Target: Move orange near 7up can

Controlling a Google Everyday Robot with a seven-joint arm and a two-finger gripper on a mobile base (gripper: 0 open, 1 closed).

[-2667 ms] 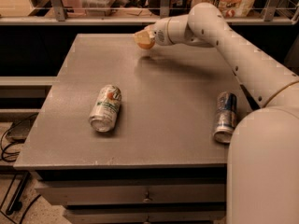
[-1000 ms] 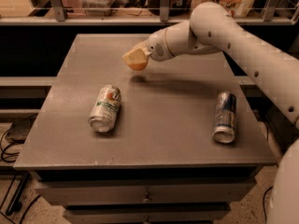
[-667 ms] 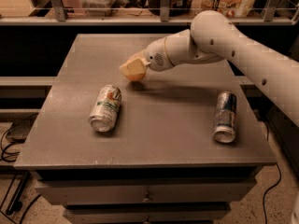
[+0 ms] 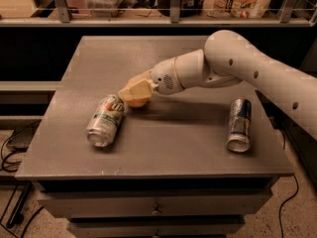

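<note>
**A:** Orange (image 4: 139, 103), where is it sitting?

**B:** Tucked in the gripper (image 4: 134, 91), which is opening around it, low over the desk (image 4: 163, 152). I can't tell whether it touches down.

**A:** Why release it there?

**B:** The 7up can (image 4: 105, 119) lies on its side just ahead of the gripper, so letting go here looks close enough. The silver and blue can (image 4: 239, 124) lies well to the right of the gripper, out of the way.

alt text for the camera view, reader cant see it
A robot arm reaches in from the right, its gripper opening around the orange close beside the far end of the 7up can, which lies on its side on a grey table. A silver and blue can lies further right.
</note>
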